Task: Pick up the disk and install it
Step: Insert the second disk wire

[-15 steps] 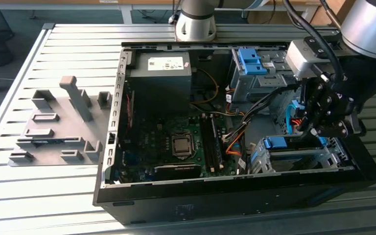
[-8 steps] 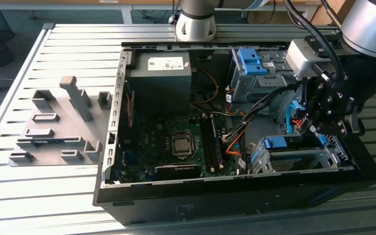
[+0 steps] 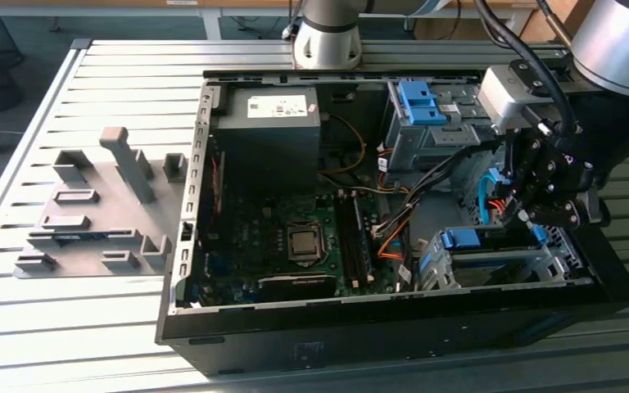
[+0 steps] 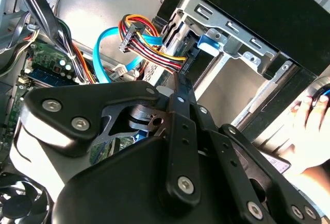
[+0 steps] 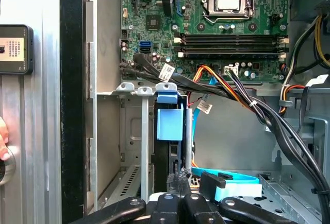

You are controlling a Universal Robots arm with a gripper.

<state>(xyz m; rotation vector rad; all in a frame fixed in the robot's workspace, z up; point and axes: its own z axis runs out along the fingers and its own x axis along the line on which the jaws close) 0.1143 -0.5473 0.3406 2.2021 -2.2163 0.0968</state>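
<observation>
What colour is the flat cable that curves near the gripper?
Light blue; the flat cable shows best in the second wrist view.

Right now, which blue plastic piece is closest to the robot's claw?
The blue piece on the front bay, just below the gripper. The other blue bracket sits farther back.

Even daylight floods the table (image 3: 96,327) in the exterior view, leaving the case (image 3: 402,327) interior shadowed. In the second wrist view, the gripper (image 4: 175,87) links loom dark and soft, while a hand (image 4: 314,131) beyond the jaws glares overexposed. The first wrist view's motherboard (image 5: 206,28) looks crisp.
</observation>
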